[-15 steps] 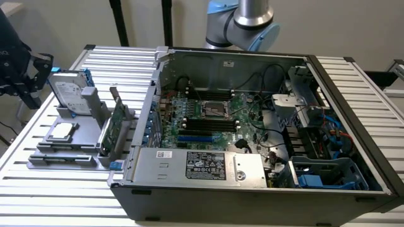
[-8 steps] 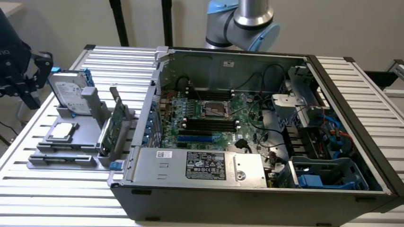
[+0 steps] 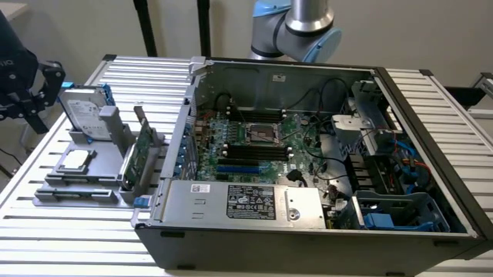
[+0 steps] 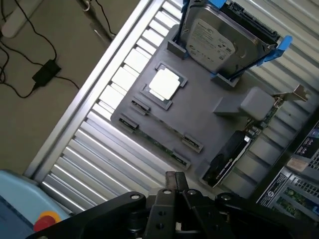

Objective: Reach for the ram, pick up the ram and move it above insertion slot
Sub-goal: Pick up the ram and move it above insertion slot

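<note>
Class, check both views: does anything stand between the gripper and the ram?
Nothing visible does. In the wrist view the gripper hangs above the gray holder, near the ram seated in it, with open air between. The hard drive and card stand elsewhere on the holder, off that line.

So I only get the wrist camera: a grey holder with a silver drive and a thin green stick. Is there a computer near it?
Observer: Yes. An open computer case stands right beside the holder, on the exterior view's right.
Operator: Has it somewhere for the green stick?
Observer: Long black slots lie side by side on the circuit board inside the case.
Operator: And where does the arm come from?
Observer: The silver and blue arm rises behind the case's far wall.
</note>
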